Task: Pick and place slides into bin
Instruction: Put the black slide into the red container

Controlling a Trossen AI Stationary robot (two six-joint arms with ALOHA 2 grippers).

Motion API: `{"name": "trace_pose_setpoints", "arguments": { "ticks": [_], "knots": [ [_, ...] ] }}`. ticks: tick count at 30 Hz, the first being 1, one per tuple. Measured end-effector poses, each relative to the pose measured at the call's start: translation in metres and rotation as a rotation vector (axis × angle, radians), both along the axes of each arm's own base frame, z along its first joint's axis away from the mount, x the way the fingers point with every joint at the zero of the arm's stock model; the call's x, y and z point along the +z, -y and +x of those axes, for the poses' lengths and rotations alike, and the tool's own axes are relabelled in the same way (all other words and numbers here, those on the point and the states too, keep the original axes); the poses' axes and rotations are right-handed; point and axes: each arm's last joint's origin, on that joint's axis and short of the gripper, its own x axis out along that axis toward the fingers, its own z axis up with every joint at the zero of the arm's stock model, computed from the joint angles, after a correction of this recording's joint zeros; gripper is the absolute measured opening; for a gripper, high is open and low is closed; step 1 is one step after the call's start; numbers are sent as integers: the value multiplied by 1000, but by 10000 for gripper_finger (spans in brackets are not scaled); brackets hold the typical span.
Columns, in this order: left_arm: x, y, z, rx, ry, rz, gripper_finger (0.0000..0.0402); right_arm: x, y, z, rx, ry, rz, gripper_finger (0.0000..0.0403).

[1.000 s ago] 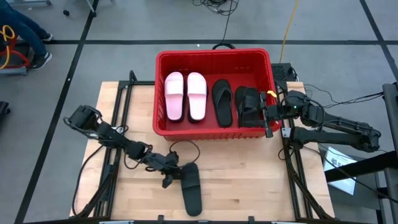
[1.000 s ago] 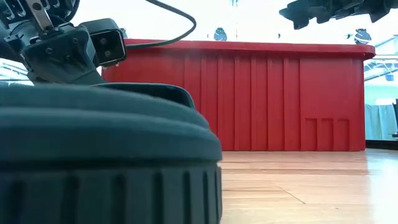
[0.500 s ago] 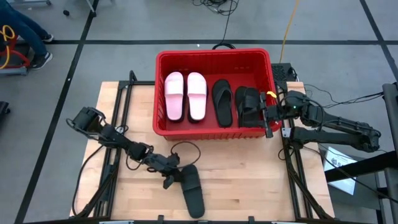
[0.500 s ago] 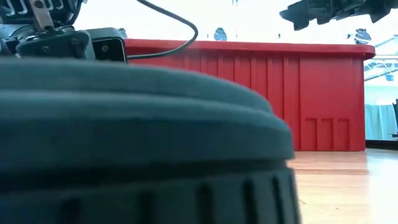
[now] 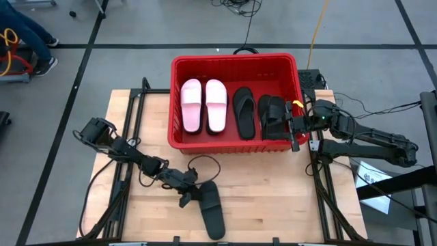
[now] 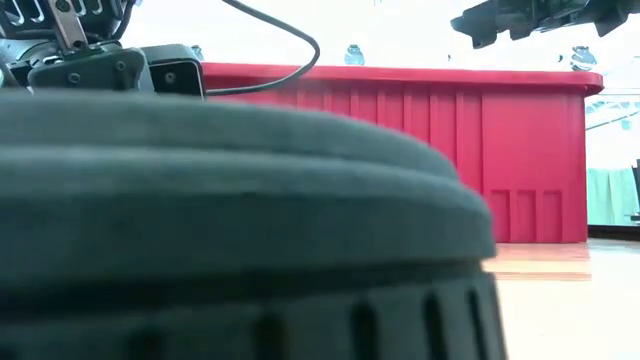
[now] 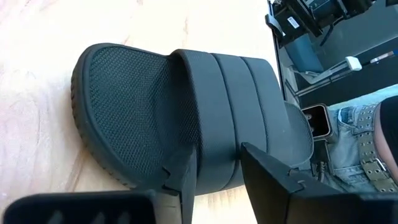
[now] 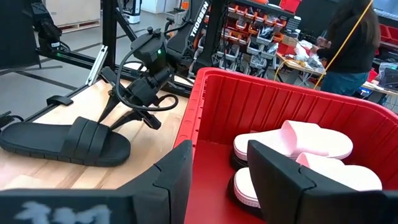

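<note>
The left hand (image 5: 189,193) sits low on the wooden table (image 5: 273,198), its two fingers (image 7: 186,180) closed across the band of a black slide (image 5: 212,210) that lies flat near the table's front edge. The right hand (image 5: 295,130) hangs over the right end wall of the red bin (image 5: 235,63) with its fingers parted and nothing between them. Inside the bin lie a pink pair (image 5: 203,104), a black flip-flop (image 5: 244,111) and a black band slide (image 5: 273,115), side by side.

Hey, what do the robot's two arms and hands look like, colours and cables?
Both arms are dark, jointed links. The left hand has blocky black fingers and a looping black cable. The right hand is black too, with a yellow tag near its wrist.
</note>
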Motion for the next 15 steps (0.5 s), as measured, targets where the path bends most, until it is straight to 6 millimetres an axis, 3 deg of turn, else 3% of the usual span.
{"name": "trace_pose_setpoints", "arguments": {
  "ticks": [11,15],
  "knots": [
    [0,1,0,-44,15,24,11,0,2,0,-82,-5,7,144],
    [0,1,-1,-40,4,6,9,0,2,0,-82,-6,7,144]
  ]
}}
